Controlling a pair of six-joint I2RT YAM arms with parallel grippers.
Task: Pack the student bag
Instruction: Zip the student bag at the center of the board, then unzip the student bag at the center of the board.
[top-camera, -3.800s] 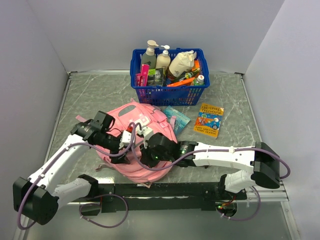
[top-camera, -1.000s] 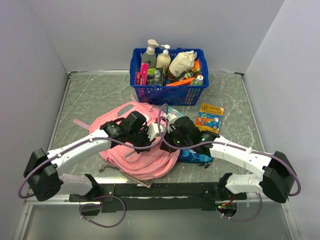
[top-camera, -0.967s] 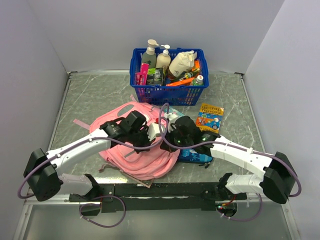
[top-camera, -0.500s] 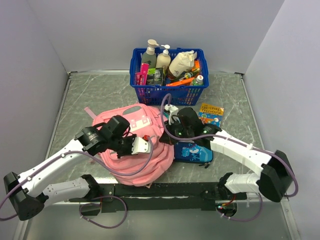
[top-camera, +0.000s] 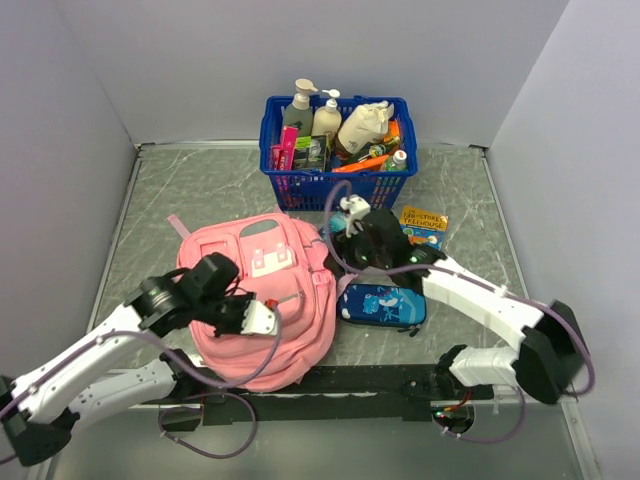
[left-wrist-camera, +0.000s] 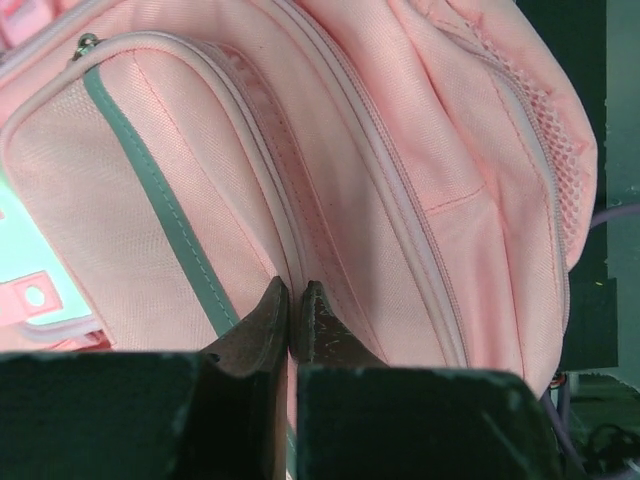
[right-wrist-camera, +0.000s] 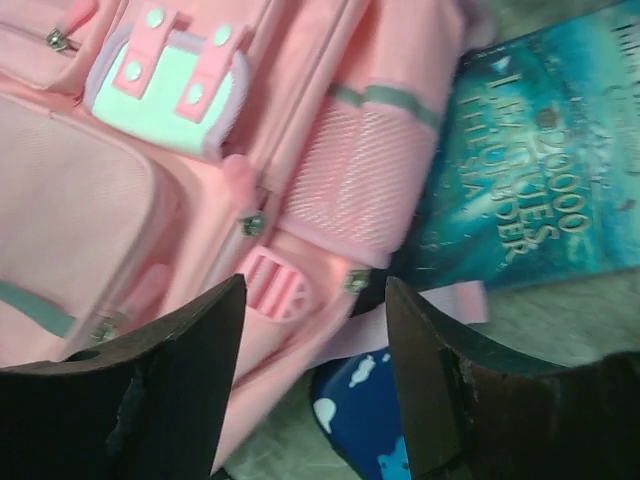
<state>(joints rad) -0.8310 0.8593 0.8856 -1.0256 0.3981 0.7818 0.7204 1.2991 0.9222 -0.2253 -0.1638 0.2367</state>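
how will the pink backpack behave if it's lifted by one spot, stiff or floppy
Probably floppy: the pink backpack lies slumped with creased soft fabric, so it would likely sag around a single pinch. It looks flat and mostly unfilled, so likely light for its size. The woven cloth and raised zip seams at the left gripper should resist slipping.

Large, soft, pink fabric student bag (top-camera: 262, 300). Lies flat and front-up on the tabletop (top-camera: 190, 190), toward 7 o'clock, top end pointing to 6. Shows a grey-white patch with pink tabs, closed front zip pockets, grey-green trim, mesh pocket along its 3 o'clock side.
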